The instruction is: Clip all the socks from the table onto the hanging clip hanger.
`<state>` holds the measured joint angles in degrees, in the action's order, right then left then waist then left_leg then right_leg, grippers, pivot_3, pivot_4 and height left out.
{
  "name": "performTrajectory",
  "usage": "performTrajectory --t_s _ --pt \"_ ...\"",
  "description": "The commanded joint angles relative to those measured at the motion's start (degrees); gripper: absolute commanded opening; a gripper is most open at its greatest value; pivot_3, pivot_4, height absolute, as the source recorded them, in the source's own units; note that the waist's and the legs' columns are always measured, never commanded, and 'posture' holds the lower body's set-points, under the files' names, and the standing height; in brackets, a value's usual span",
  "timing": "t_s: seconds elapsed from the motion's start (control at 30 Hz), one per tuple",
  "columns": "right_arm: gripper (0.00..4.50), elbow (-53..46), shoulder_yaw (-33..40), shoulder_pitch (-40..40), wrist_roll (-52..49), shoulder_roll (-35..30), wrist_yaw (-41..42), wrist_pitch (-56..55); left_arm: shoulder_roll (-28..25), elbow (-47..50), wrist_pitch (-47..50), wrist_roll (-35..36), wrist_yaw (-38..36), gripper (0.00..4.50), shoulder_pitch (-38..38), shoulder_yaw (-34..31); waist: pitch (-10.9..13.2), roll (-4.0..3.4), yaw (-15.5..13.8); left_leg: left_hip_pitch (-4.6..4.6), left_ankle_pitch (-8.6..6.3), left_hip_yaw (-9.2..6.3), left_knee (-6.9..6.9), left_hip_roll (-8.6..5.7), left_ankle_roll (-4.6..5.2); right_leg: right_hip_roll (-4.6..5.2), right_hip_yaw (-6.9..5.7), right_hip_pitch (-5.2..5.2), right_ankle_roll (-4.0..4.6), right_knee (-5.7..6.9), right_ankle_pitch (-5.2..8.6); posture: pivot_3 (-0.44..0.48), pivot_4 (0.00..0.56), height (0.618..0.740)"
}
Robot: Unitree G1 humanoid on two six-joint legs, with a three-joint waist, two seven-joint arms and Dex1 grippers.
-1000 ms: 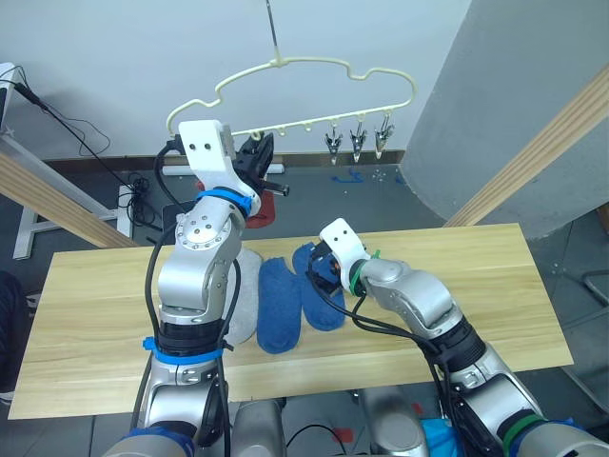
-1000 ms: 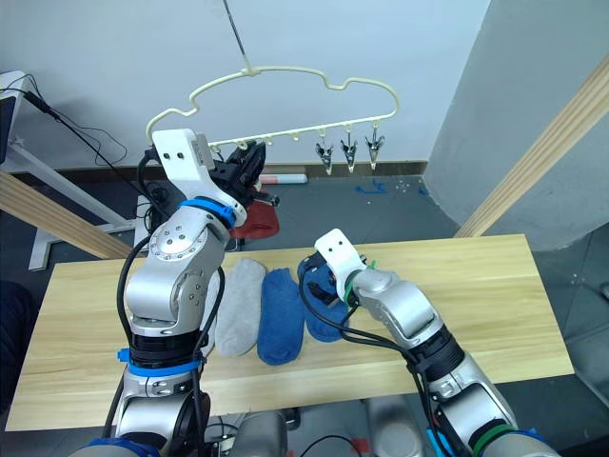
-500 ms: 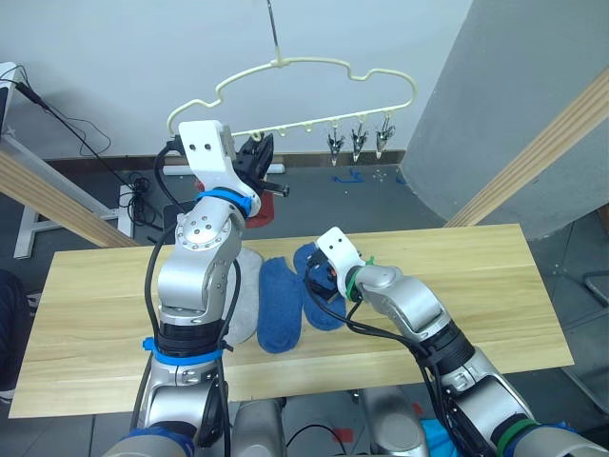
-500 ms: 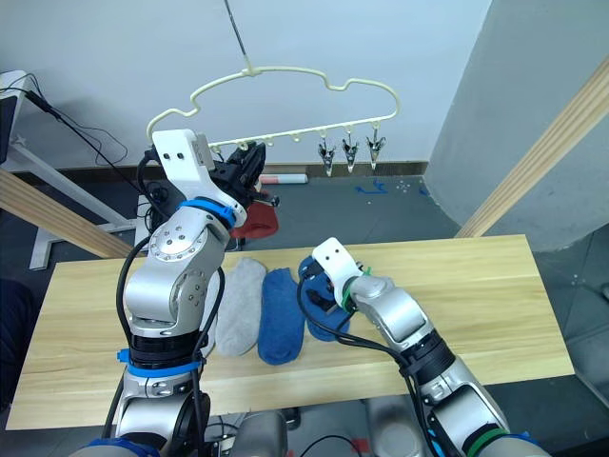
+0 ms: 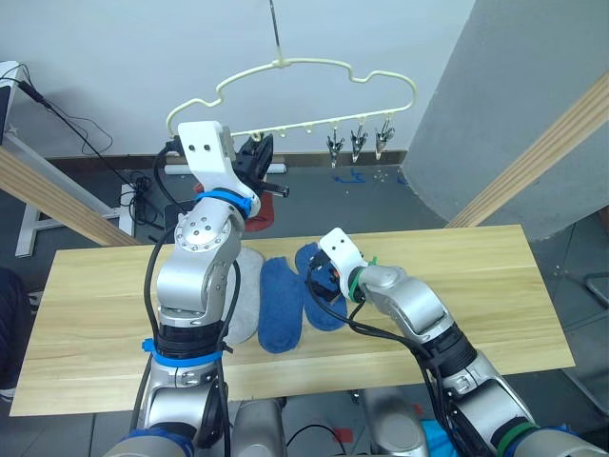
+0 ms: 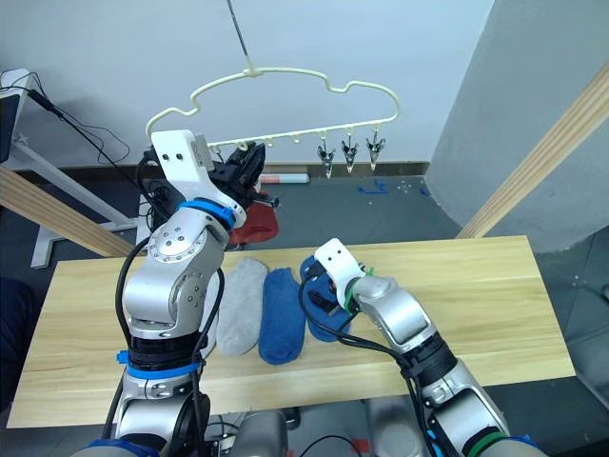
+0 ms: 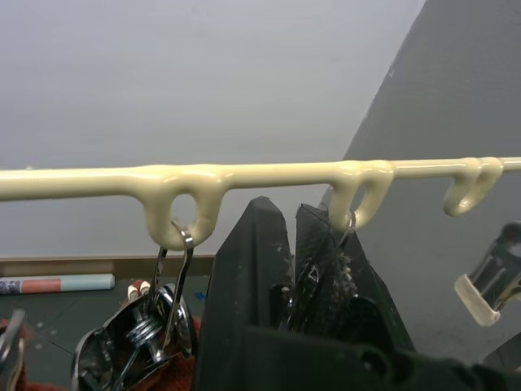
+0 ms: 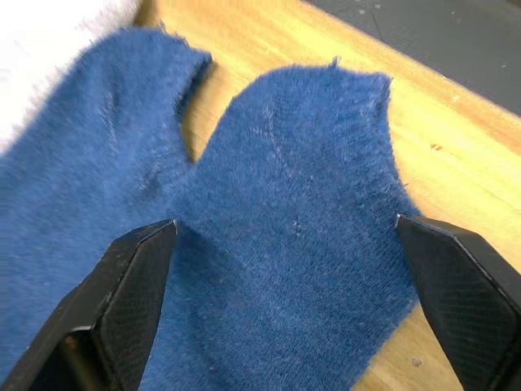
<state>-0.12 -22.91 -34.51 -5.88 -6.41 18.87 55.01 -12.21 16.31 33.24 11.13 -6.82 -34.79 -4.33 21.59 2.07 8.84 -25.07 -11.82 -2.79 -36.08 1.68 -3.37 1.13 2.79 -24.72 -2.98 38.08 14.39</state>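
The pale yellow clip hanger point(image 5: 314, 65) hangs above the far side of the table point(image 5: 476, 286). My left gripper point(image 7: 291, 216) is raised to the hanger's bar, its fingers pinched on a metal clip point(image 7: 313, 273). A rust red sock point(image 6: 255, 224) hangs just behind that arm. A light grey sock point(image 5: 245, 295) and two blue socks point(image 5: 279, 305) lie side by side on the table. My right gripper point(image 8: 285, 236) is open and low over the right blue sock point(image 8: 301, 269), with one fingertip on each side of it.
Three free clips point(image 5: 360, 141) hang at the right end of the bar. Slanted wooden beams stand at the left point(image 5: 57, 205) and the right point(image 5: 533, 157). The table stretches bare to the right of the socks.
My right gripper has edged a little lower and left over the right blue sock. The left arm and the hanger have stayed put.
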Motion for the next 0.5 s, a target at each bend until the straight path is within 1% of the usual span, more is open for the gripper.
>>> performTrajectory --t_s 0.03,0.17,0.5 --pt "4.5 -4.13 1.07 -0.89 -0.94 -0.04 1.59 1.43 0.08 2.5 -0.64 -0.37 0.17 0.19 0.62 0.2 0.0 0.0 -0.04 0.0 0.0 -0.01 0.0 0.0 0.0 0.0 -0.01 0.0 0.0 0.0 0.0 -0.266 0.4 0.74" --pt "4.5 -3.81 1.18 -0.98 -0.22 -0.14 2.09 0.48 0.3 2.27 -0.91 -0.41 0.21 0.19 0.52 0.37 0.0 0.0 -0.06 0.0 0.0 0.0 0.0 0.0 0.0 0.0 -0.01 0.0 0.0 -0.01 0.0 -0.272 0.4 0.74" --pt "4.5 9.08 1.58 -1.67 2.25 1.0 1.76 -8.55 0.0 2.82 -0.4 -0.53 0.24 0.19 0.61 0.26 0.0 0.0 -0.06 0.0 0.0 0.0 0.0 0.0 0.0 0.0 -0.01 0.0 0.01 -0.01 0.0 -0.252 0.397 0.74"
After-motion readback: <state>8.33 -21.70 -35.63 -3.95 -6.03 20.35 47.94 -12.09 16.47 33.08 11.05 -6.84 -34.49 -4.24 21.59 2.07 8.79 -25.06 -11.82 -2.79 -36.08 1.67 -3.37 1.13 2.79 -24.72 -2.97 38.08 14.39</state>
